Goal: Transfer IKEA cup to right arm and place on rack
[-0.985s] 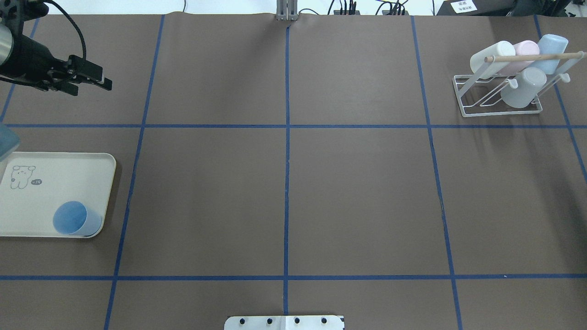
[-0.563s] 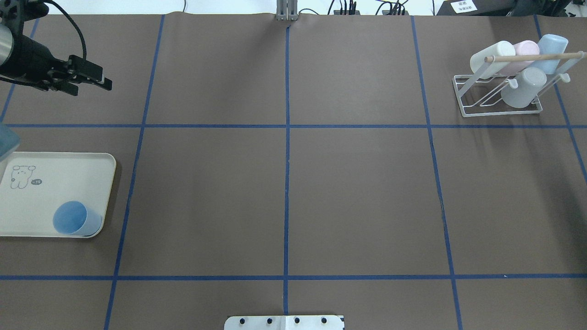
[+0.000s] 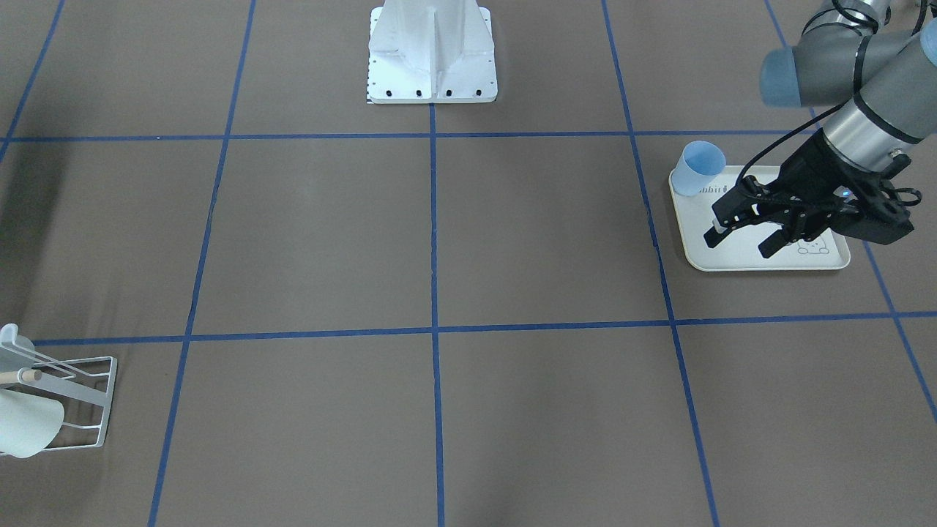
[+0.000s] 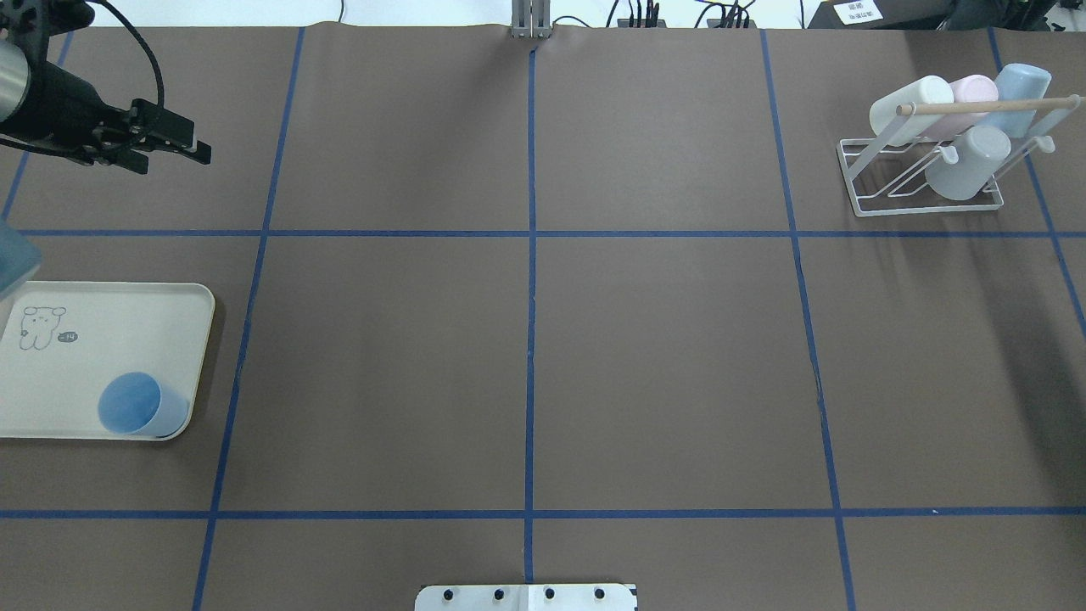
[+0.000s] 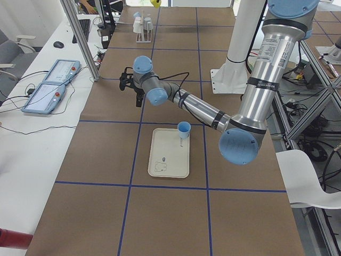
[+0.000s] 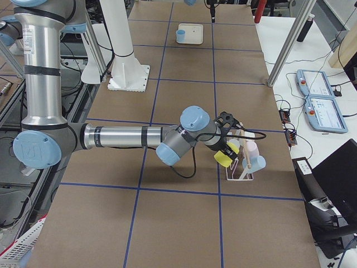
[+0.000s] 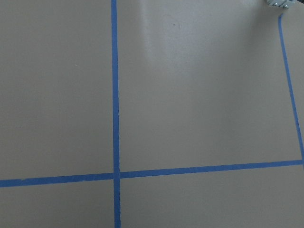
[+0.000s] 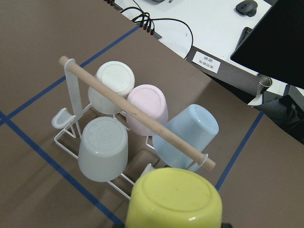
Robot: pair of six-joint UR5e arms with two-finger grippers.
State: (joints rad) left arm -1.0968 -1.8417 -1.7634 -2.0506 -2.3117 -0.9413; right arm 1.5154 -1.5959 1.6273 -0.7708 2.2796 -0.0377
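A cream tray [image 4: 110, 339] is seen at the left edge of the table [image 4: 662, 356], on its near half. A blue cup [image 4: 140, 406] is stood upright, mouth up, in the tray's near corner, on the side toward the table's middle. Beyond the tray's far edge the left gripper [image 3: 738, 244] is held above the table. Its jaws are spread with nothing between them, and it is well apart from the blue cup.

At the table's far right corner the white wire rack [image 4: 920, 204] is set. A white cup [image 4: 912, 100], a pink cup [image 4: 974, 89] and a pale blue cup [image 4: 1022, 85] are carried tilted behind its wooden dowel [image 4: 984, 107], and a grey cup [image 4: 967, 165] in front of it.

In the right-side and right wrist views a yellow cup [image 8: 173, 199] is shown bottom-up at the end of the right arm [image 6: 122, 135], just beside the rack. The right gripper [image 6: 223, 146] is largely hidden, but it is clenched on that cup.
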